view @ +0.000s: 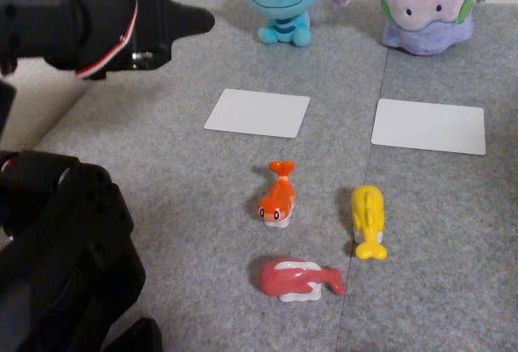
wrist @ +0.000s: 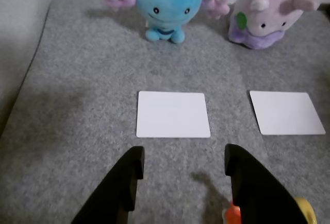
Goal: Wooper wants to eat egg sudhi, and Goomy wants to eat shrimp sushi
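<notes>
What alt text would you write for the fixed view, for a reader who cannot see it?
Three small fish figures, orange, yellow and pink-red, lie on a grey mat. Behind them are two blank white cards, then Wooper and Goomy; the black arm hangs at upper left.

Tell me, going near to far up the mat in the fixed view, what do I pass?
Pink-red figure → egg sudhi → shrimp sushi → white cards → Wooper and Goomy.

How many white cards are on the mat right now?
2. One white card lies in front of Wooper; the other white card lies in front of Goomy. Both are bare.
</notes>
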